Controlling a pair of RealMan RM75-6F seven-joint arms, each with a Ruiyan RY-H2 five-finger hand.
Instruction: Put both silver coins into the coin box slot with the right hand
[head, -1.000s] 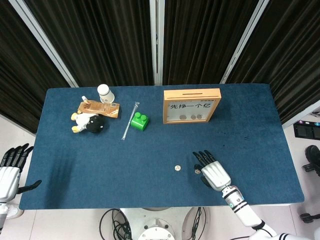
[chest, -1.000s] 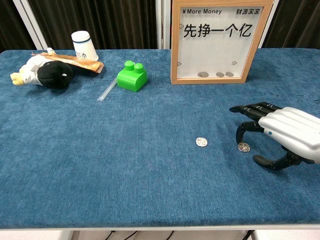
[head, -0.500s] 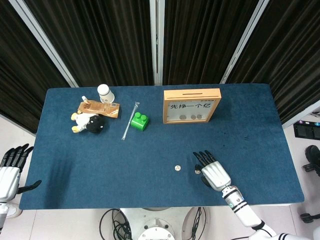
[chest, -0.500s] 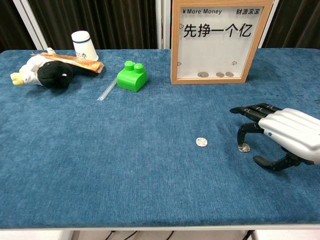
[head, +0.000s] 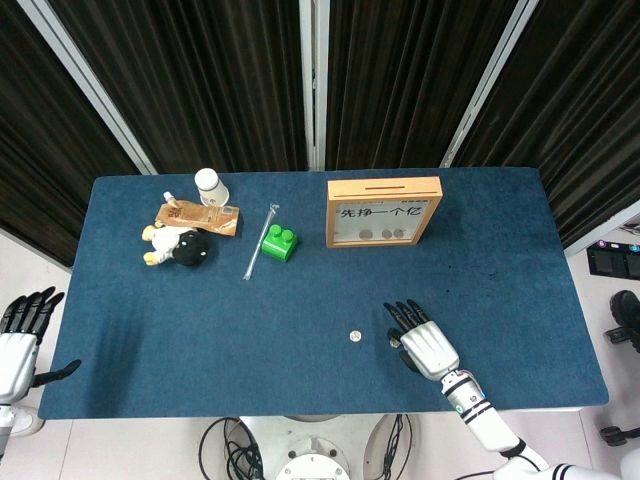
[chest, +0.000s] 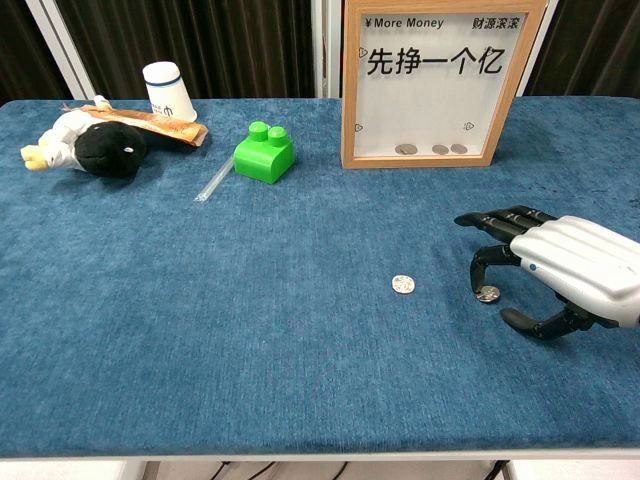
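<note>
Chest view: right hand (chest: 560, 275) spread, holding nothing, one fingertip at near coin (chest: 488, 294) | second coin (chest: 403, 284) lies apart, leftward | coin box (chest: 443, 84) stands behind | advice: pinch the coin by its rim between thumb and finger; lift level | left hand (head: 18, 340) spread off-table.

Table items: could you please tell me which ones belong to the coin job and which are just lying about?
Job: coin lying free; second coin under the right hand's fingertip; coin box.

Lying about: green block, straw, plush toy, cup, brown packet. Left hand idles off the table.
</note>
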